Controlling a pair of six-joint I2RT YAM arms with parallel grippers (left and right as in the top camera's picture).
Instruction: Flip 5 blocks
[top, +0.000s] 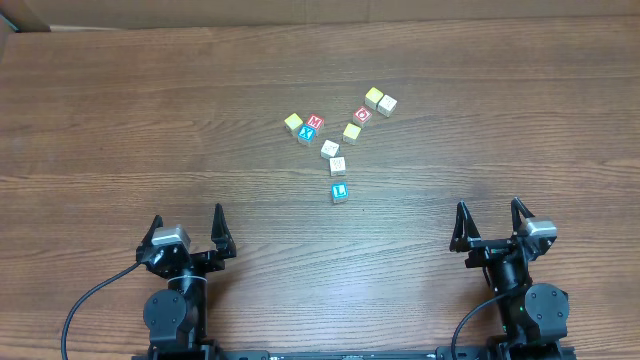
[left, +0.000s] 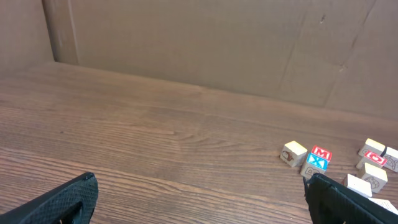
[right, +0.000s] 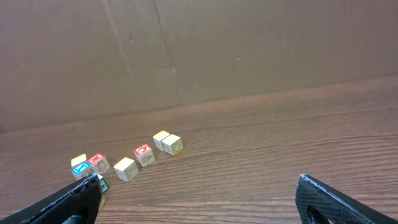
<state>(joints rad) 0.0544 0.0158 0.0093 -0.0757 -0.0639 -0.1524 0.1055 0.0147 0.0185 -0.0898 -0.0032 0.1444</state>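
Beyond left claw (top: 187, 216), right claw (top: 488, 206): blocks (top: 330, 148).

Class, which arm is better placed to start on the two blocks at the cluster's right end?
Right, probably. The two pale blocks lie nearer the right gripper, which is open and empty. The left gripper, also open, would have to reach past the other blocks.

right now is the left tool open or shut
Open. From overhead, the left tool has its two fingers spread wide apart, with only the table showing between them and nothing held.
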